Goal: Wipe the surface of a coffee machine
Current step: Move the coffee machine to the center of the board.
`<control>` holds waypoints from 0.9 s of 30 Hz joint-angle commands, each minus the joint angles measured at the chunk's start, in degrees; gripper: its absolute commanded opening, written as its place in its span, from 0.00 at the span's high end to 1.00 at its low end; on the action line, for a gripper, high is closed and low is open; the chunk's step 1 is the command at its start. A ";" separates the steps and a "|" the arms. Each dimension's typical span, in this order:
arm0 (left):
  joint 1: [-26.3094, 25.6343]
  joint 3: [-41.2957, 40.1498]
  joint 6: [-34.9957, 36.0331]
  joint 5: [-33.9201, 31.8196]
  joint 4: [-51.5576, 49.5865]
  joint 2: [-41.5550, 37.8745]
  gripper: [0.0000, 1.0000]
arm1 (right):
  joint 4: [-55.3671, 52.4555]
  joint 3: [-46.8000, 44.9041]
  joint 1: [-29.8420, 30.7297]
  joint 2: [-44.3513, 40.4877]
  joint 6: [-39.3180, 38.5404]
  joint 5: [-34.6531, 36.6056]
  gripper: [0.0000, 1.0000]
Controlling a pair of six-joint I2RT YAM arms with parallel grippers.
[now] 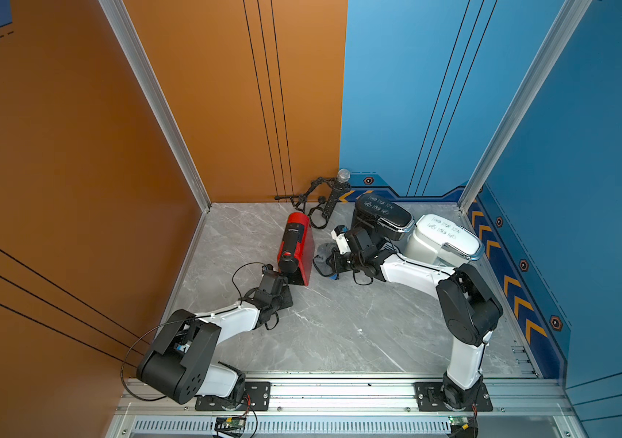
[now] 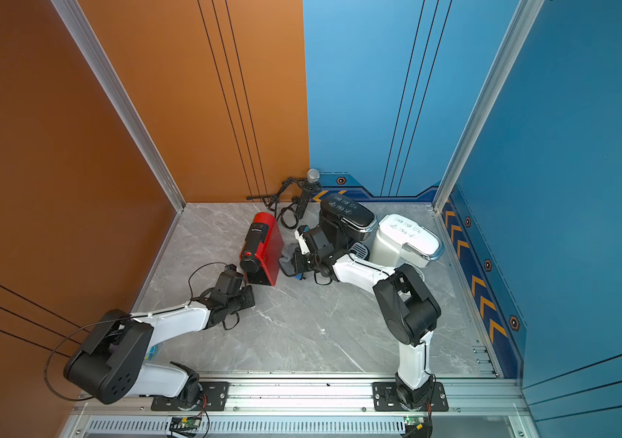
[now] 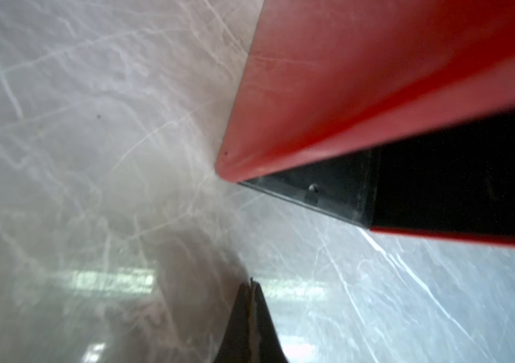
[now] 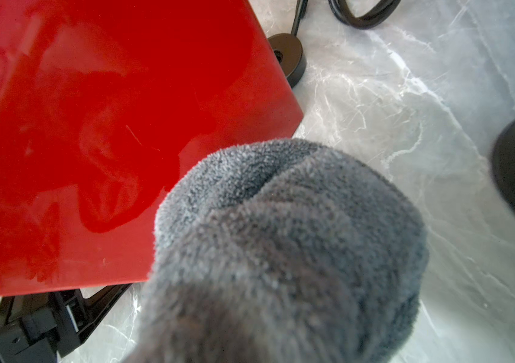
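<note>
As both top views show it, the red coffee machine [image 1: 296, 246] [image 2: 260, 248] stands on the marble tabletop [image 1: 340, 326], towards the back and left of centre. A black machine [image 1: 381, 216] and a white machine [image 1: 442, 242] stand to its right. My left gripper [image 1: 287, 294] sits low, just beside its front end. My right gripper [image 1: 334, 261] is at its right flank, with a grey cloth [image 1: 322, 258] bunched between it and the red side.

From the left wrist, I see the fingertips [image 3: 251, 284] pressed together on nothing, near the machine's red corner [image 3: 360, 78].

From the right wrist, the cloth [image 4: 281, 251] hides the jaws (clamped tight on it, as far as I can judge). It lies right up against the glossy red panel [image 4: 93, 125]; I cannot tell whether it presses.
</note>
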 commanded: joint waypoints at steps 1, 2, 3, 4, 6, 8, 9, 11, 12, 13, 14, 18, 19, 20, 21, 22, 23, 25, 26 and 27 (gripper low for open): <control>-0.19 -1.94 -1.04 -2.19 -9.83 -4.46 0.92 | 2.43 -1.17 -0.30 -3.10 0.75 -0.04 1.00; -0.25 -1.98 -1.02 -2.76 -10.64 -6.31 0.91 | 3.11 -1.58 -0.14 -3.46 1.12 -0.30 1.00; -0.18 -2.11 -1.03 -3.26 -11.35 -8.50 0.89 | 4.22 -1.98 0.04 -3.82 1.69 -1.05 1.00; -0.09 -2.26 -1.02 -3.72 -12.18 -10.39 0.88 | 5.45 -2.25 0.35 -4.21 2.43 -2.38 1.00; 0.29 -2.47 -1.02 -4.39 -13.28 -13.54 0.88 | 7.78 -2.36 1.40 -5.01 3.67 -3.82 1.00; 1.22 -2.66 -0.94 -3.89 -13.86 -15.52 0.87 | 9.89 -1.99 2.36 -5.96 5.02 -4.80 1.00; 1.64 -2.64 -0.81 -3.44 -13.96 -16.26 0.87 | 11.15 -1.89 2.74 -6.57 5.85 -5.21 1.00; 2.17 -2.39 -0.46 -3.08 -14.21 -17.25 0.87 | 13.18 -1.19 3.25 -7.78 7.04 -5.20 1.00; 2.35 -2.07 -0.37 -2.93 -14.28 -17.57 0.87 | 13.57 -0.46 3.39 -8.53 7.40 -4.62 1.00; 2.62 -1.83 -0.39 -2.71 -14.42 -18.00 0.87 | 13.76 0.11 3.39 -9.29 7.47 -3.72 1.00; 2.79 -1.57 -0.41 -2.40 -14.38 -18.26 0.87 | 14.14 0.45 3.39 -10.01 7.60 -2.84 1.00; 2.99 -0.21 -0.56 -1.74 -14.33 -19.93 0.87 | 17.74 -0.10 4.96 -11.53 9.30 2.09 1.00; 2.99 0.04 -0.49 -1.90 -14.35 -20.25 0.87 | 19.60 -0.92 5.21 -11.04 10.43 2.70 1.00; 3.07 0.33 -0.45 -2.03 -14.33 -20.44 0.87 | 21.63 -1.75 5.41 -10.46 11.66 3.12 1.00; 3.08 0.58 -0.33 -2.20 -14.33 -20.40 0.87 | 24.06 -2.79 5.70 -9.39 12.90 3.68 1.00; 3.12 0.76 -0.16 -2.21 -14.33 -20.32 0.87 | 25.64 -3.42 6.21 -8.00 13.95 4.30 1.00; 3.23 1.04 -0.10 -2.07 -14.33 -20.08 0.87 | 26.72 -3.70 6.58 -6.52 14.79 4.42 1.00; 3.25 1.42 0.08 -1.66 -14.33 -19.40 0.87 | 29.69 -4.47 7.27 -2.91 16.76 4.29 1.00; 3.25 1.49 0.20 -1.51 -14.33 -19.12 0.87 | 30.74 -4.87 7.70 -1.55 17.57 4.67 1.00; 3.25 1.55 0.22 -1.33 -14.33 -18.90 0.87 | 32.04 -5.56 7.97 -0.01 18.45 5.13 1.00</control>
